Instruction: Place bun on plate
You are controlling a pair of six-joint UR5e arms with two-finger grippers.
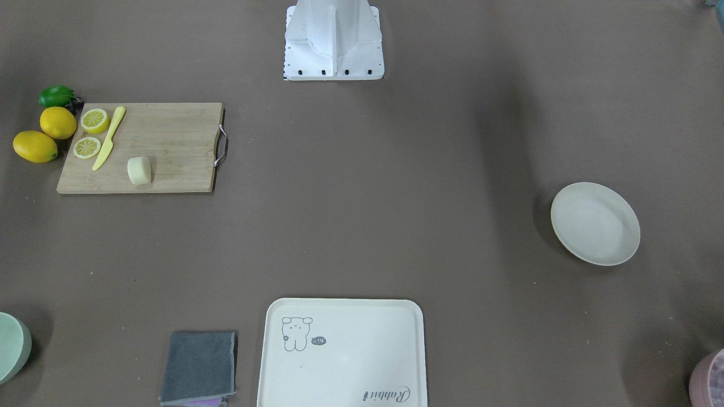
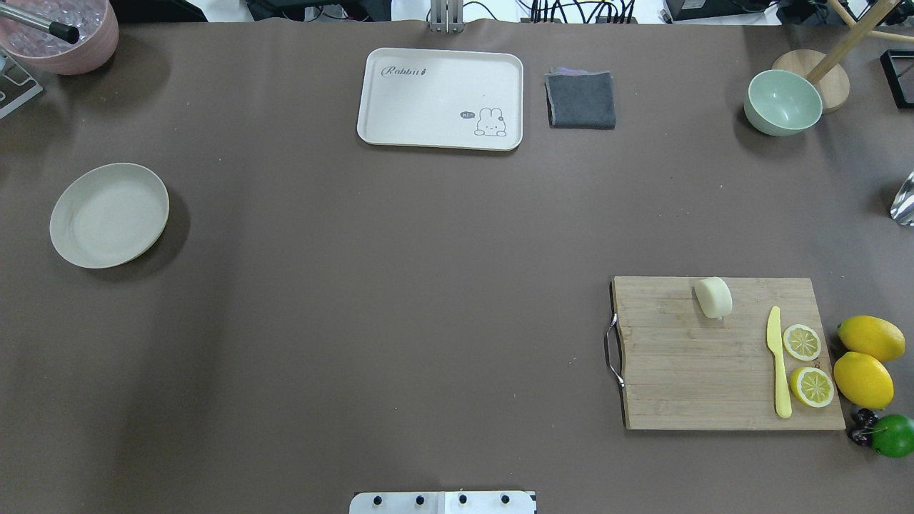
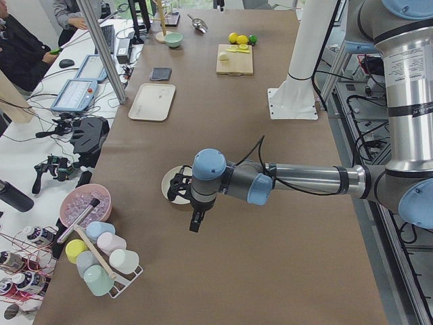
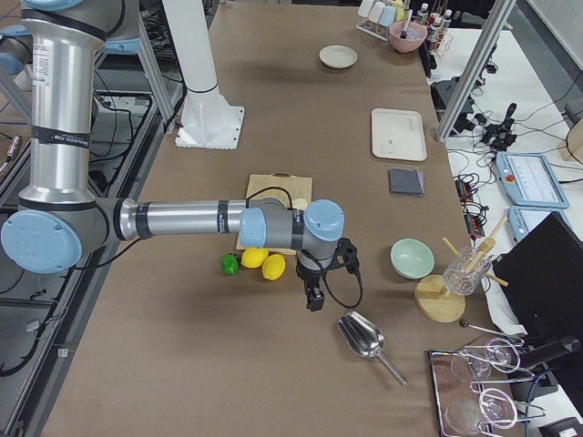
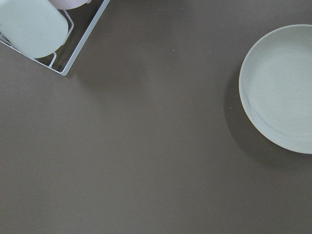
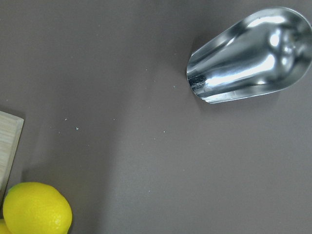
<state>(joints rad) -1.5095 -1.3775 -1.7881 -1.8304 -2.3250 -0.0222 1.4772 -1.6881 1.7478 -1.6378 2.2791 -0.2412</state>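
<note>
On the tabletop (image 2: 400, 300), the cutting board (image 2: 685, 371) is being seen at the right, the plate (image 2: 108, 215) well apart at the left. The left end effector (image 3: 196, 220) and right end effector (image 4: 314, 296) are being held above the tabletop; their opening cannot be told. The bun (image 2: 713, 297) is lying near the board's far edge.

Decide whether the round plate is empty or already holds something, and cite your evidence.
Empty. The plate shows a bare inside in the overhead view; the bun lies far off on the cutting board.
</note>
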